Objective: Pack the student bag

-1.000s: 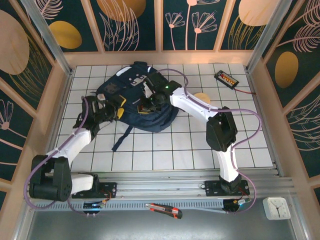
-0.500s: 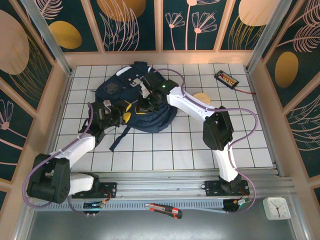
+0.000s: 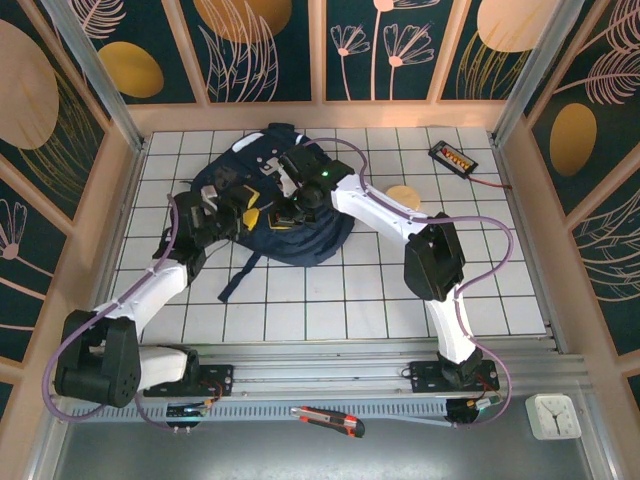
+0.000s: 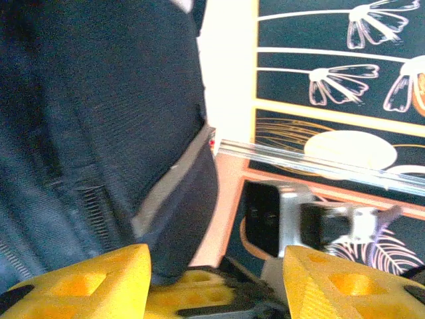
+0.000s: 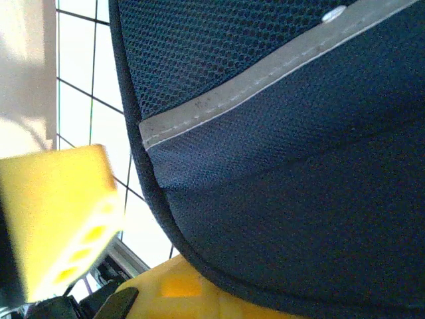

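- The student bag lies flat on the white-tiled worktop, towards the far left, its black straps trailing towards the near edge.
- The right gripper is down on the bag's middle. Its jaws are closed, and in the right wrist view the bag's piped rim curves down to the lower yellow finger, so it appears to be pinching the fabric edge.
- The left gripper sits at the bag's left side, just beside the right one. Its jaws stand about half apart. A fold of navy fabric hangs against one finger, while the other finger is clear of it, so nothing is clamped.
- Judged from this, the job is in its opening stage: the two arms look set to part the bag's mouth (whether the zip is undone is hidden under the arms).
- No item can be seen inside the bag. A round tan disc lies just right of the bag, and a small black meter sits near the far right corner; which of them is meant to go in, I cannot tell.
- Left to do, as I read it: hold the mouth open, load the contents, close up.
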Available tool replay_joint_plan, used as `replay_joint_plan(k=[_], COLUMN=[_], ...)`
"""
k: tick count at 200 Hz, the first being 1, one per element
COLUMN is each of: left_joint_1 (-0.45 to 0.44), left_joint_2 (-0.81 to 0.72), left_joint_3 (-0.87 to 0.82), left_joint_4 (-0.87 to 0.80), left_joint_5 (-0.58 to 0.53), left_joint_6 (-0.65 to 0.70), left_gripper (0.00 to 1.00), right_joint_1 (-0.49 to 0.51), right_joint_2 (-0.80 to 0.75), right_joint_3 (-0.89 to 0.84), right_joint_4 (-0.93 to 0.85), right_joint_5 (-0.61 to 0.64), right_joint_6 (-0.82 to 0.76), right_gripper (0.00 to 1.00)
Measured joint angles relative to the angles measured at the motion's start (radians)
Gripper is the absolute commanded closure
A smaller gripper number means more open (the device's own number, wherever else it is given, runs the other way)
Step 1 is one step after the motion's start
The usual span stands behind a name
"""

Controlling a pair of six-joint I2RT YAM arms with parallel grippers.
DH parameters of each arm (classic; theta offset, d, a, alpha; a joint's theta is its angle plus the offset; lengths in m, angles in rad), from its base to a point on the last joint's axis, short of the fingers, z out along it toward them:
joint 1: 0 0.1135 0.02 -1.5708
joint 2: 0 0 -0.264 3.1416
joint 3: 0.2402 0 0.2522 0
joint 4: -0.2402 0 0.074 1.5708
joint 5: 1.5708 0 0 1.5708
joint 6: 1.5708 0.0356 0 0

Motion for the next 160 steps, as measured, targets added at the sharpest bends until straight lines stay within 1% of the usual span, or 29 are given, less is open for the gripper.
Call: replay_joint_plan(k=[20, 53, 102, 160], left_joint_1=[0.005, 0.005, 0.005, 0.011], left_joint_2=[0.020, 0.101, 0.138, 0.132], left_joint_3=[0.013, 0.055, 0.101, 0.126], left_joint_4=[0.000, -0.025, -0.055, -0.132], left_joint_5=[0.010, 0.037, 0.065, 0.080], left_joint_6=[0.008, 0.031, 0.062, 0.113], left_gripper=[0.45, 0.45, 0.44, 0.36], right_joint_1=[0.002, 0.006, 0.018, 0.025], right_joint_2=[0.000, 0.000, 0.000, 0.000], right_joint_3=[0.000, 0.000, 0.000, 0.000], right_joint_4=[0.000, -0.006, -0.018, -0.024], right_joint_5=[0.003, 0.026, 0.055, 0.075], right_joint_6=[0.000, -0.001, -0.012, -0.012], right_gripper=[1.00, 1.00, 1.00, 1.00])
